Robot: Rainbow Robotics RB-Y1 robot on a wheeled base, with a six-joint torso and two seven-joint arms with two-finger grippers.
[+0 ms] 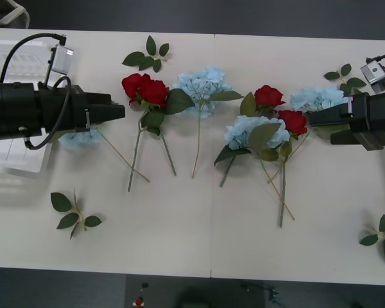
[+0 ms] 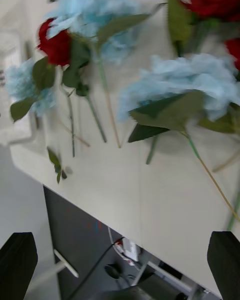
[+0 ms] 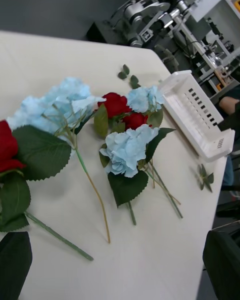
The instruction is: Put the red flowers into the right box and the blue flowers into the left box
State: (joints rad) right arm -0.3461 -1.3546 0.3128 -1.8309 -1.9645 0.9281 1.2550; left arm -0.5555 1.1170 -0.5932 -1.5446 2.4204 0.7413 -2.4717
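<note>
Two red flowers (image 1: 145, 88) lie left of centre, and two more (image 1: 268, 96) lie right of centre. Blue flowers lie at the back middle (image 1: 202, 83), centre right (image 1: 253, 131) and far right (image 1: 317, 97). Another blue flower (image 1: 80, 138) lies beside the left box (image 1: 13, 160), partly under my left arm. My left gripper (image 1: 117, 113) hovers open above that flower's stem, its fingers (image 3: 15, 265) empty. My right gripper (image 1: 313, 119) is open beside the far-right flowers, fingers (image 2: 222, 260) apart. The right box (image 3: 197, 115) sits at the table's right end.
Loose green leaf sprigs lie at the back (image 1: 147, 54), back right (image 1: 345, 77), front left (image 1: 74, 215) and front right (image 1: 382, 237). The table's front edge runs close below them. Bare tabletop (image 1: 199, 224) spreads across the front middle.
</note>
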